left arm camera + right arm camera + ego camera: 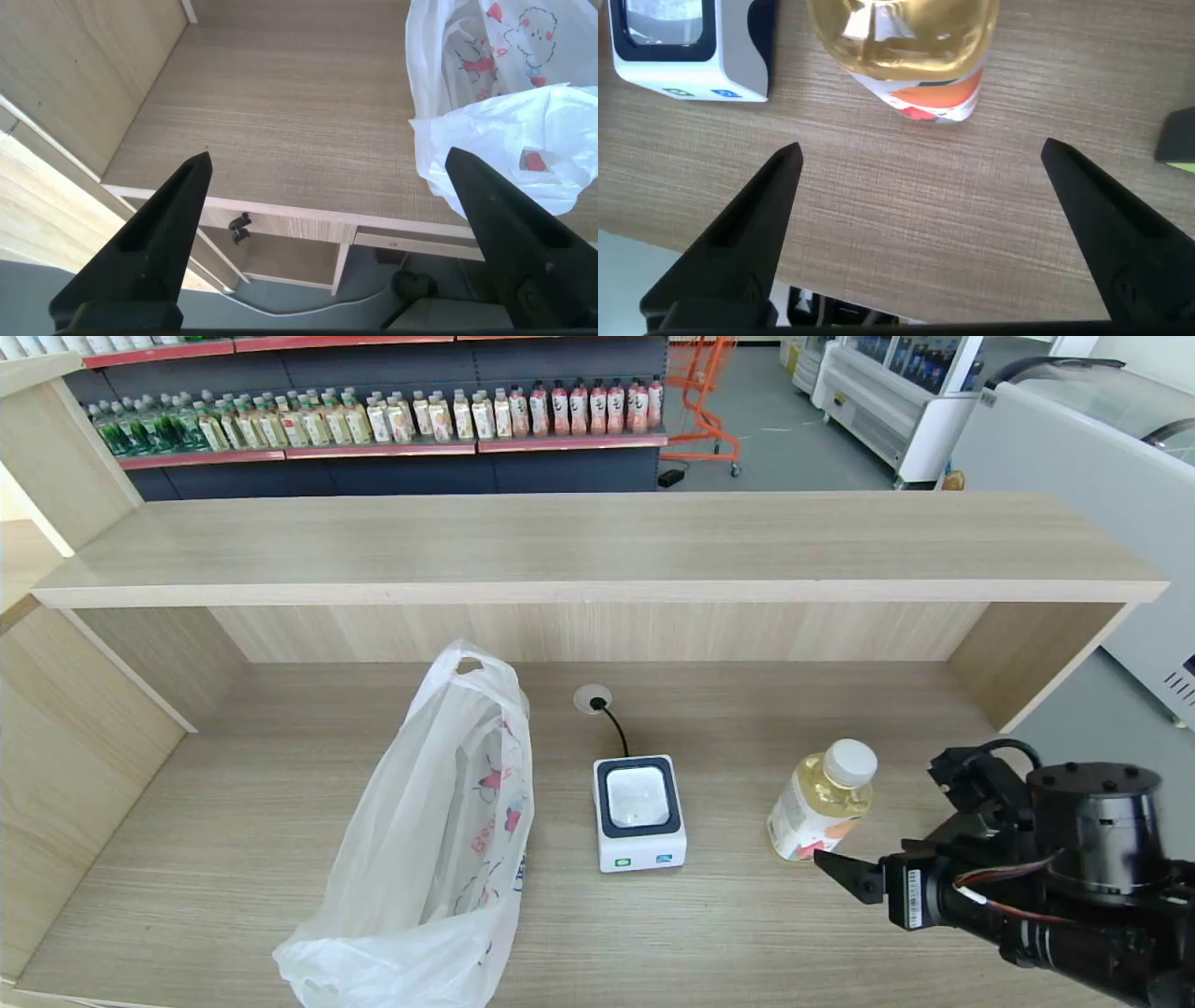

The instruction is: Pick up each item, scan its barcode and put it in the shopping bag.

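A clear bottle (822,803) of yellow liquid with a white cap stands upright on the wooden counter (233,821), right of the white barcode scanner (639,812). My right gripper (882,817) is open just in front and to the right of the bottle, not touching it. In the right wrist view the bottle (906,47) stands beyond the open gripper (920,147), with the scanner (687,47) beside it. The white plastic shopping bag (439,840) lies slumped left of the scanner, mouth toward the front. My left gripper (329,157) is open and holds nothing, above the counter's front left edge near the bag (505,121).
A raised wooden ledge (597,551) runs along the back, with side walls (84,747) left and right. The scanner's black cable (616,728) runs to a hole in the counter. Bare counter lies left of the bag and between scanner and bottle.
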Robot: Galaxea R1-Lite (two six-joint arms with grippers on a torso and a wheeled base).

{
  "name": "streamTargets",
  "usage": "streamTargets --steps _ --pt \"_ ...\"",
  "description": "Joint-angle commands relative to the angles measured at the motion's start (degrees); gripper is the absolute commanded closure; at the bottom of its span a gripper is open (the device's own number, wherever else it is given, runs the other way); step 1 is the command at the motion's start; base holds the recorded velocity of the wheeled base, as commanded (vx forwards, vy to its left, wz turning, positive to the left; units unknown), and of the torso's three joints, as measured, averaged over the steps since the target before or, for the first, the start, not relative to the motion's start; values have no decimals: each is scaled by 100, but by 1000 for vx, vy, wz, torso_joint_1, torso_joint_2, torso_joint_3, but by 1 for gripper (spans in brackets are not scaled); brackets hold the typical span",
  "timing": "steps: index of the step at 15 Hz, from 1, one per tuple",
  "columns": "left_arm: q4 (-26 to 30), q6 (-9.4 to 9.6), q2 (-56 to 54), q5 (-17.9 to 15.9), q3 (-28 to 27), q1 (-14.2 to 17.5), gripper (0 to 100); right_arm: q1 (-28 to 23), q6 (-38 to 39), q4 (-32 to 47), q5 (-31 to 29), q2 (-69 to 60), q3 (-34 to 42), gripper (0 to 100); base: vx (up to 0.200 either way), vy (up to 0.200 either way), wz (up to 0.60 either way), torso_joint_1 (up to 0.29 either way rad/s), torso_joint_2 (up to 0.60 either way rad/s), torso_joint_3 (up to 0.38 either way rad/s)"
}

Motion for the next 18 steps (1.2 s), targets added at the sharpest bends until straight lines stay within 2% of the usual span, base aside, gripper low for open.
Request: streamTargets --steps 1,4,6,18 --pt "1 -1 -2 1 0 1 0 383 -19 -363 -243 790 17 0 0 0 0 0 0 0" --pt "1 -1 -2 1 0 1 0 620 -28 -1119 -832 1353 -19 0 0 0 0 0 0 0" --pt "1 -1 -2 1 0 1 0 682 -80 -1567 -1008 1581 -27 0 0 0 0 0 0 0" --pt "1 -1 -2 1 0 1 0 533 -1021 -3492 -1043 2460 -168 0 0 0 0 0 0 0"
